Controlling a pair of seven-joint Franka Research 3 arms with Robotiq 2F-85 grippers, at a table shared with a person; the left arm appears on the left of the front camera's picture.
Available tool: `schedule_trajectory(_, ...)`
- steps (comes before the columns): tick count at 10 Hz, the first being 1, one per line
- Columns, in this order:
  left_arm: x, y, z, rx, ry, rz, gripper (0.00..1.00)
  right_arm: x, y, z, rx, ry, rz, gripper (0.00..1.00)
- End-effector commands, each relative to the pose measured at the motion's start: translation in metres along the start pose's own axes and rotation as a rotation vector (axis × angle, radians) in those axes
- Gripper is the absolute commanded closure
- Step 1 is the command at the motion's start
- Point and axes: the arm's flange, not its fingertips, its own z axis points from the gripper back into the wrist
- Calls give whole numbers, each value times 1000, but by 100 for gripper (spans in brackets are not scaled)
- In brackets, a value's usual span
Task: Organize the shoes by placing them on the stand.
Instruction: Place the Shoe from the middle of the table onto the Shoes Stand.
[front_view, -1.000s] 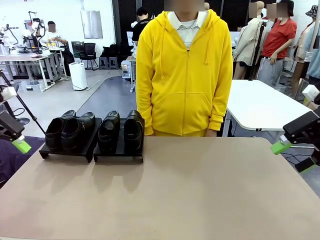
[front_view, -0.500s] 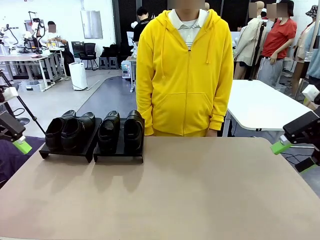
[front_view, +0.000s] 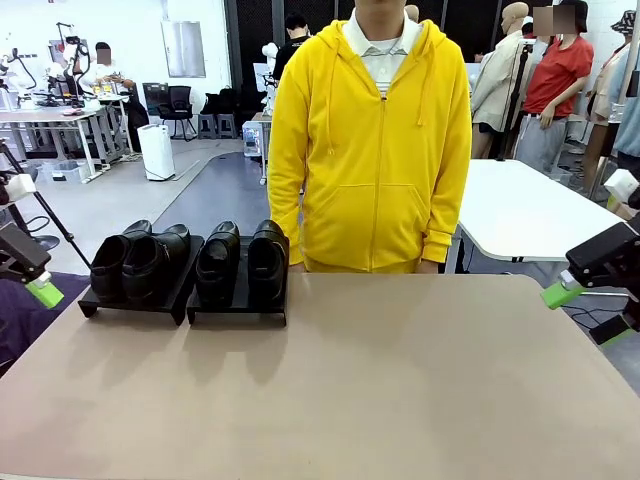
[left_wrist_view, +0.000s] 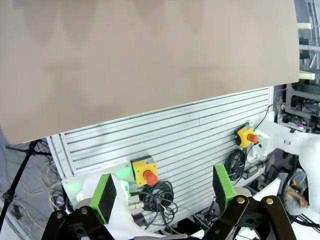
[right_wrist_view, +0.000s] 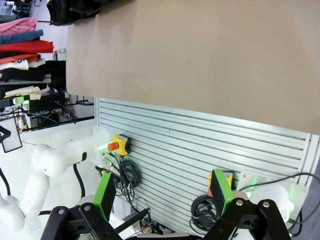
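Observation:
Several glossy black shoes stand on two low black stands at the table's far left. One pair (front_view: 130, 264) rests on the left stand (front_view: 132, 306), the other pair (front_view: 242, 262) on the right stand (front_view: 238, 314). My left gripper (front_view: 40, 290) hangs off the table's left edge, well apart from the stands. In the left wrist view it (left_wrist_view: 164, 192) is open with nothing between its green pads. My right gripper (front_view: 585, 312) hovers off the right edge, and in the right wrist view it (right_wrist_view: 162, 195) is open and holds nothing. A dark corner of the shoes (right_wrist_view: 75, 10) shows there.
A person in a yellow hoodie (front_view: 370, 140) stands at the far edge, hands down. The tan tabletop (front_view: 380, 380) is bare from the stands rightward. A white table (front_view: 520, 210) stands behind on the right. Below the near edge are a slatted panel (left_wrist_view: 190, 140) and yellow stop buttons (left_wrist_view: 145, 170).
The person has shifted slightly and stands a little taller. Both arms, the shoes and the stands have not moved.

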Motion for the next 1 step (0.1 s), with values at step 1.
schedule_trajectory(1, 1, 1, 2, -18, 4, 6, 0, 1, 4, 2, 27, -2, -11, 0)
